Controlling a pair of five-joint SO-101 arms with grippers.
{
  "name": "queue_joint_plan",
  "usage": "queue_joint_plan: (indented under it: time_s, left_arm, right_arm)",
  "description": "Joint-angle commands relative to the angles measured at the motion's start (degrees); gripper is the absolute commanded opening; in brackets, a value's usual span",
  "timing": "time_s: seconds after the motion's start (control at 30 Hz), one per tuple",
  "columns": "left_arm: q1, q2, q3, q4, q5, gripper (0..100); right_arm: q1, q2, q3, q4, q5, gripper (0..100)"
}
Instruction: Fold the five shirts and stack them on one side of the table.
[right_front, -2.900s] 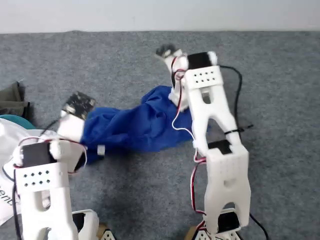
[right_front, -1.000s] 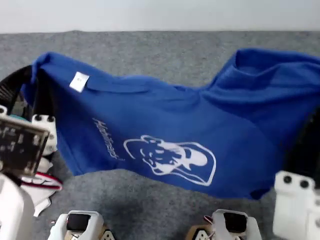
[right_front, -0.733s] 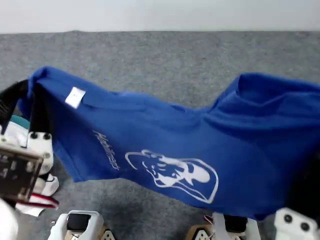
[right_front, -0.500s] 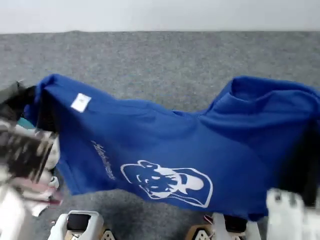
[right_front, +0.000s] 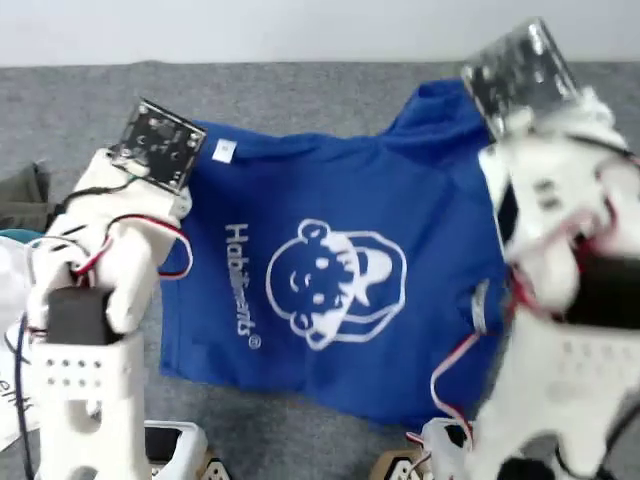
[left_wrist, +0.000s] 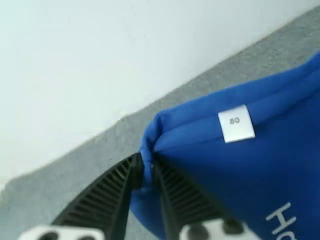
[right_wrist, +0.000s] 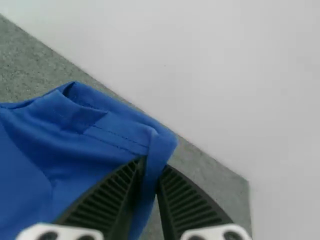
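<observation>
Shirt first: your blue shirt (right_front: 330, 270) is held up, spread out above the grey surface (right_front: 300, 100), its white picture and lettering (right_front: 335, 285) facing up.

Your left claw (left_wrist: 145, 167) is clamped tight on one far corner of the shirt, with the cloth pinched between the ribbed black fingers (left_wrist: 110, 195). A small white tag (left_wrist: 236, 123) sits on the shirt just beside that corner. Your right claw (right_wrist: 151, 172) is nipped closed on the shirt's other far corner, and a fold of blue cloth runs down between its fingers (both corners are clear of the surface).

From above, your left arm (right_front: 100, 270) stands at the shirt's left edge. Your right arm (right_front: 560, 250) stands at the shirt's right edge and covers part of that side.

Out past the shirt's left edge, beyond the left arm, you have an olive-green garment (right_front: 22, 195) and a white garment (right_front: 15, 290), with a sliver of teal between them. A pale wall (left_wrist: 100, 60) rises behind the shirt's far edge.
</observation>
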Motion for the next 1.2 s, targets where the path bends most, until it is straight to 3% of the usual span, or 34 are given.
queue_joint_plan:
  time_s: [0.0, 0.23, 0.5, 0.73, 0.93, 1.17]
  left_arm:
    - [-0.2, 4.1, 1.1, -9.2, -2.8, 0]
    - [-0.2, 24.0, -8.5, -17.4, -3.3, 0]
    - [-0.1, 43.4, -28.4, -16.4, -3.3, 0]
    - [0.3, 51.8, -40.5, -8.1, -3.3, 0]
    - [0.4, 54.9, -43.5, -5.5, -3.3, 0]
    - [0.4, 57.2, -43.5, 13.1, -3.5, 0]
  right_arm:
    - [-0.4, 3.8, 4.0, -13.0, -1.1, 0.9]
    - [-0.5, 15.1, 8.5, -35.1, -0.8, 0.9]
    - [-1.8, 23.1, 8.5, -50.9, 2.5, 0.9]
    - [-2.0, 26.6, 8.5, -57.1, 4.9, 0.9]
    - [-2.1, 27.1, 8.9, -53.0, 4.9, 0.9]
    - [-1.8, 26.9, 8.6, -34.2, 4.7, 0.9]
